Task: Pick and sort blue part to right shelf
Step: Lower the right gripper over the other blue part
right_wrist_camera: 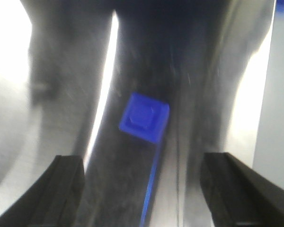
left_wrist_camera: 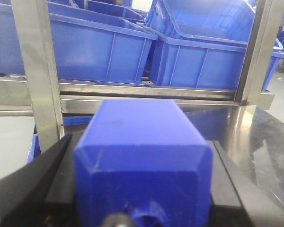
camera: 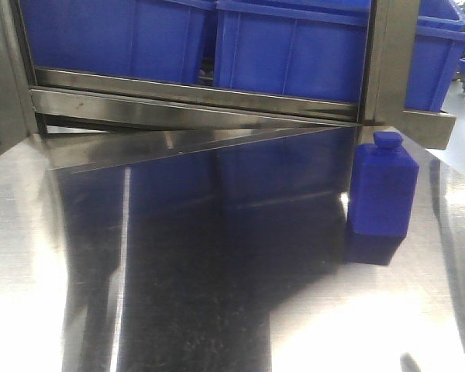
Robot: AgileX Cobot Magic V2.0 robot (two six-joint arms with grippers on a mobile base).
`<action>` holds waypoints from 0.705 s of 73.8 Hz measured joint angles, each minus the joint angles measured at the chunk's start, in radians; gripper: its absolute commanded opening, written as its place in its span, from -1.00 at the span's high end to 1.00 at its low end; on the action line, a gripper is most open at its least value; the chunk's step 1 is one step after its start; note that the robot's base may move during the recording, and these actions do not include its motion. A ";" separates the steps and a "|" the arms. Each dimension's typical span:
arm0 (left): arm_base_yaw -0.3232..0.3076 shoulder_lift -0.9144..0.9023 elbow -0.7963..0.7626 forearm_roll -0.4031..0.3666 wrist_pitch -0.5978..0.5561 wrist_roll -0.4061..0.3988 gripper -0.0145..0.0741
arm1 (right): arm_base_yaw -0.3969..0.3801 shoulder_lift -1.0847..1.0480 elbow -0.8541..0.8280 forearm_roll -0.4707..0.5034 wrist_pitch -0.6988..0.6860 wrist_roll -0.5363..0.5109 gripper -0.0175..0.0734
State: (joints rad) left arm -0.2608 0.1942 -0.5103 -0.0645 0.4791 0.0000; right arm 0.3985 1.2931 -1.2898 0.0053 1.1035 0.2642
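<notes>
Sorting looks partway done. The left gripper [left_wrist_camera: 142, 165] has its black fingers [left_wrist_camera: 47, 170] clenched on a held blue part [left_wrist_camera: 142, 142], which faces the right shelf [left_wrist_camera: 146, 90]. The shelf's blue bins [left_wrist_camera: 203, 52] sit just behind the metal rail, and the part is not yet in one. A second, standing blue part [camera: 382, 190] rests upright on the steel bench [camera: 217, 294], beside the shelf's post. The right gripper [right_wrist_camera: 149, 189] hangs above it, fingers spread wide, grasping nothing. Only the left wrist view shows the grasped part. The front view shows neither gripper, while the blurred right wrist view alone shows the standing part's cap from above.
</notes>
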 measured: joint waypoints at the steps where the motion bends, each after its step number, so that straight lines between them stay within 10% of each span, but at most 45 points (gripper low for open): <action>1: 0.000 0.000 0.000 0.000 0.000 0.000 -0.01 | 0.000 0.016 -0.011 0.000 0.012 0.002 -0.66; 52: 0.000 0.000 0.000 0.002 -0.001 0.000 -0.01 | 0.000 0.414 -0.041 0.001 -0.063 0.113 -0.66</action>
State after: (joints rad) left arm -0.2608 0.1942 -0.5103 -0.0628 0.4784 0.0000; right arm 0.3985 1.7071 -1.3308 0.0067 1.0401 0.3775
